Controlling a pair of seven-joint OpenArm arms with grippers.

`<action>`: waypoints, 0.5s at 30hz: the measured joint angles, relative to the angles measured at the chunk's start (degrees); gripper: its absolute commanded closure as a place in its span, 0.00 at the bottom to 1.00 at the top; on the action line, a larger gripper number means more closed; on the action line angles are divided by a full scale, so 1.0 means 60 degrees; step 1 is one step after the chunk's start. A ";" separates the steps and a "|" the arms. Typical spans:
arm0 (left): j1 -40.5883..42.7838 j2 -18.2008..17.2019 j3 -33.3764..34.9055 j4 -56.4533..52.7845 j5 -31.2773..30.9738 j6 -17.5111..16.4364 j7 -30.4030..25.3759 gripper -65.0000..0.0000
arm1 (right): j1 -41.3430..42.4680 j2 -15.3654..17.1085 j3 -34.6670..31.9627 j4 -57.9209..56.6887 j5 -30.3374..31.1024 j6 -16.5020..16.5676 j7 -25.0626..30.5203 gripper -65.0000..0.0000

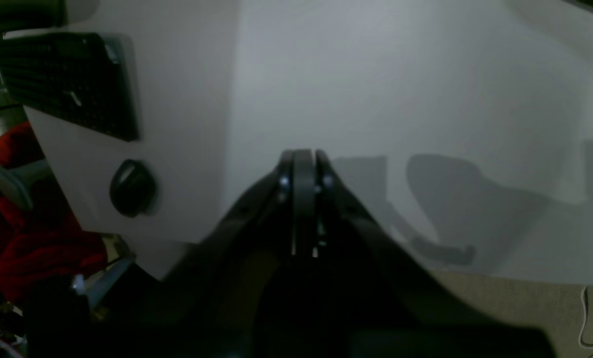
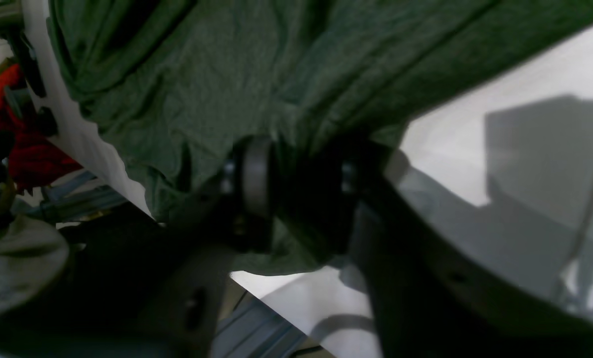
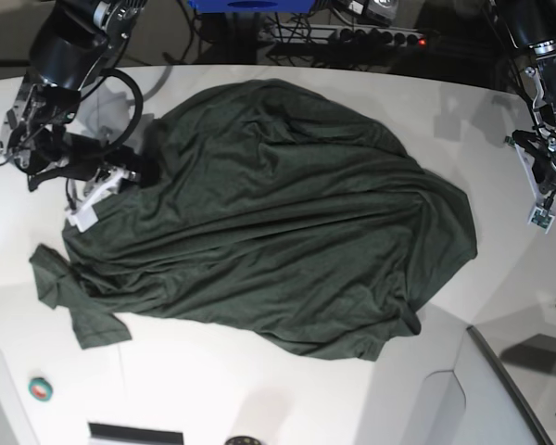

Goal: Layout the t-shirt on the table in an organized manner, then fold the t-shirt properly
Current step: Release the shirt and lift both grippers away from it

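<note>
I see the table [image 3: 259, 389] with bare white room along its near edge. The shirt [image 3: 269, 222] lies spread mid-table, wrinkled. My right gripper [image 2: 296, 184] pinches shirt cloth at its edge; the base view also shows this. My left gripper [image 1: 303, 169] hangs clamped together, empty.

T-shirt [image 2: 236, 74] cut off; right claw [image 2: 296, 184] tips blurred.
</note>
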 measured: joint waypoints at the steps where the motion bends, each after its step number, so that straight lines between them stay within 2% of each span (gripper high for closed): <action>1: 0.0000 0.0000 0.0000 0.0000 0.0000 0.0000 0.0004 1.00 | -0.0062 0.0058 0.0000 0.0208 0.0000 -0.0004 -0.0007 0.97; 2: 0.0000 -0.0004 0.0000 0.0000 0.0000 0.0000 0.0000 1.00 | -0.0138 0.0153 0.0000 0.0408 0.0025 -0.0004 0.0004 1.00; 7: 0.0000 0.0004 0.0000 0.0000 0.0000 0.0000 0.0004 1.00 | -0.0168 0.0710 0.0018 0.0965 -0.0011 -0.0138 -0.0029 0.99; 12: -0.0004 0.0011 0.0004 0.0000 -0.0004 0.0000 0.0000 1.00 | 0.0164 0.1421 0.0007 0.0929 -0.0069 -0.1508 -0.0066 0.99; 15: -0.0018 0.0004 0.0004 0.0000 0.0000 0.0000 0.0004 1.00 | 0.0488 0.1818 0.0011 0.0936 -0.0025 -0.1993 0.0160 0.99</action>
